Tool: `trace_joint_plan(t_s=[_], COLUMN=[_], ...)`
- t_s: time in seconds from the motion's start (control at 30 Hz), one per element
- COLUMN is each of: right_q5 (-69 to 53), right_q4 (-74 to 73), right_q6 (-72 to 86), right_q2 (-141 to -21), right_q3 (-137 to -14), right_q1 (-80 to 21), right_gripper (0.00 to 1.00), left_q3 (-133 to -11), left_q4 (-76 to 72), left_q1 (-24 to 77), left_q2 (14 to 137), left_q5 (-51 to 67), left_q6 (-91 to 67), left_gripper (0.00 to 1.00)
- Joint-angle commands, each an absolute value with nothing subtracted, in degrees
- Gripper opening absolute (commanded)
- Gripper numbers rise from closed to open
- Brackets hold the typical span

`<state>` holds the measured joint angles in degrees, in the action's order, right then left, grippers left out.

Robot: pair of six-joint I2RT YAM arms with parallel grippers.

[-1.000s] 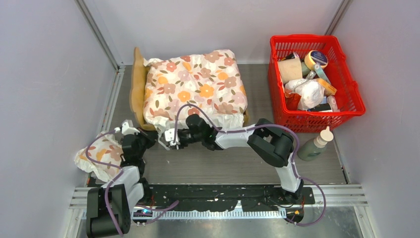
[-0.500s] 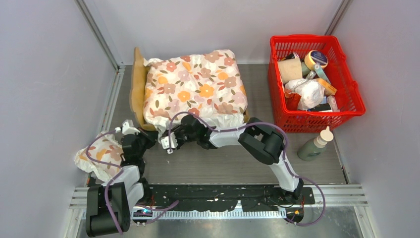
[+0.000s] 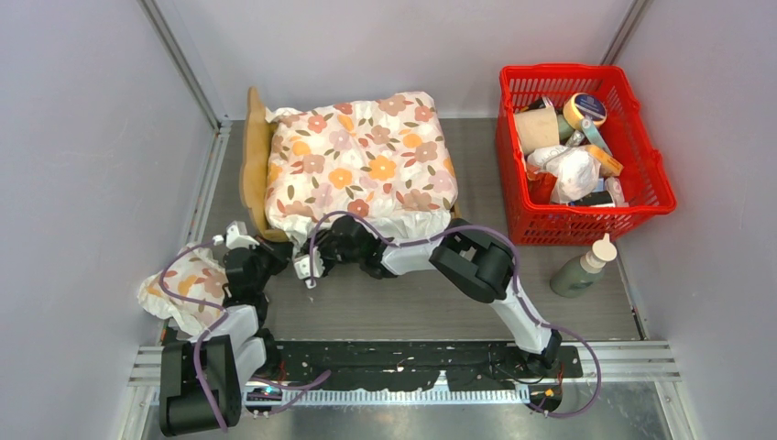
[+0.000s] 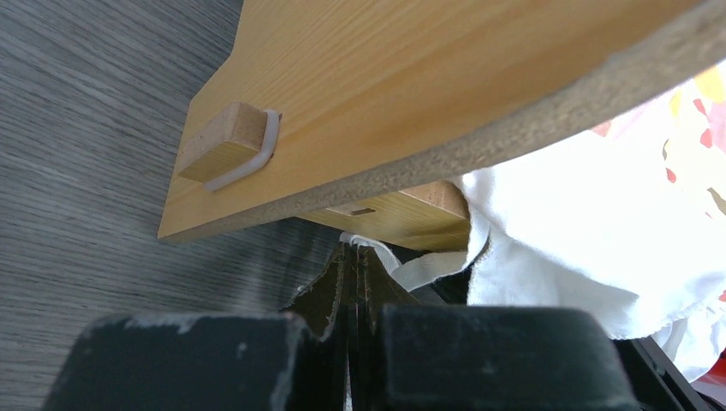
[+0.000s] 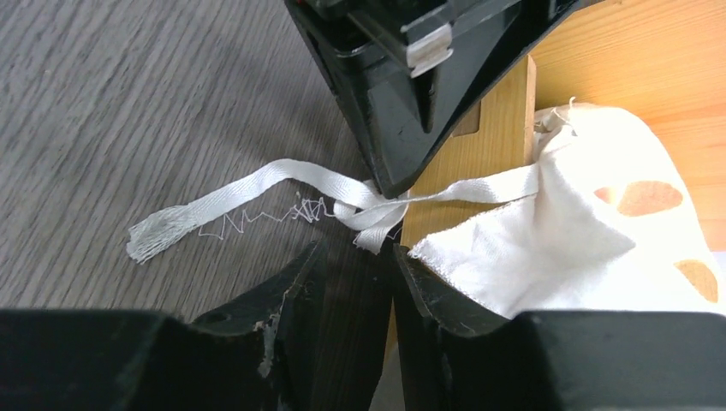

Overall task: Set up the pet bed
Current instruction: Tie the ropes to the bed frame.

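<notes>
The pet bed (image 3: 254,156) stands at the back left with its light-wood headboard on the left. A white floral cushion (image 3: 362,165) covers its sleeping surface. My left gripper (image 3: 278,251) is at the bed's near-left corner, shut on the cushion's white tie ribbon (image 4: 411,270) beside the wooden leg (image 4: 402,214). My right gripper (image 3: 307,268) is just right of it, low over the table. In the right wrist view its jaws (image 5: 358,253) stand slightly apart, just short of the knotted ribbon (image 5: 257,188), which hangs from the left gripper's fingertips (image 5: 389,175) by the bed leg (image 5: 467,163).
A small floral pillow (image 3: 183,289) lies by the left wall next to the left arm. A red basket (image 3: 586,147) full of items stands at the back right. A green bottle (image 3: 582,268) stands in front of it.
My right gripper has moved down and slightly farther back, closing on the left gripper at the bed's corner. The left arm and the bed have not moved.
</notes>
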<state>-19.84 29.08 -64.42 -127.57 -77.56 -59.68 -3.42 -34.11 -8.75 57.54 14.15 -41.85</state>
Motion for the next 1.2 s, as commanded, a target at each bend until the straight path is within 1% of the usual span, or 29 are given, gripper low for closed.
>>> trace_joint_plan(t_s=[0.0, 0.47, 0.57, 0.7, 0.8, 0.83, 0.97, 1.0, 1.03, 1.1, 1.17], right_q5=[-18.25, -15.33, -14.08, -11.12, -10.01, -9.53, -8.80, -8.80, -9.05, -9.72, -10.27], right_q4=[36.49, 37.92, 39.42, 42.33, 45.38, 46.11, 48.48, 48.90, 49.10, 49.50, 49.67], right_q6=[-65.18, -63.93, -64.17, -64.09, -63.11, -62.89, -61.59, -60.77, -60.31, -59.25, -58.75], right_q2=[-127.90, -130.96, -131.43, -132.47, -132.76, -132.90, -132.58, -132.34, -131.65, -130.54, -129.61], right_q3=[-78.81, -81.32, -81.21, -81.06, -80.55, -80.40, -79.42, -78.87, -78.46, -77.24, -76.12], right_q1=[-59.40, -59.41, -59.37, -59.41, -59.40, -59.41, -59.32, -59.32, -59.28, -59.21, -59.16], right_gripper=[0.40, 0.40, 0.38, 0.29, 0.08, 0.06, 0.05, 0.05, 0.05, 0.05, 0.05], left_q3=[-5.60, -6.02, -5.98, -6.11, -6.07, -6.11, -6.69, -7.35, -7.61, -6.75, -5.59], left_q4=[-37.77, -37.91, -37.91, -37.89, -37.95, -37.94, -36.35, -34.56, -33.04, -32.80, -29.68], left_q1=[-9.39, -9.81, -9.84, -9.79, -9.84, -9.87, -9.84, -9.84, -9.84, -9.84, -9.84], left_q2=[58.33, 59.41, 59.57, 59.66, 59.74, 59.66, 59.54, 59.28, 58.90, 56.98, 53.53], left_q5=[15.36, 16.42, 16.36, 16.38, 16.36, 16.40, 16.67, 16.44, 16.08, 15.40, 12.62], left_q6=[-42.01, -42.19, -42.19, -42.28, -42.34, -42.36, -42.16, -42.48, -43.23, -44.87, -46.42], left_gripper=[0.00, 0.00, 0.00, 0.00, 0.00, 0.00, 0.00, 0.04, 0.11, 0.20, 0.34])
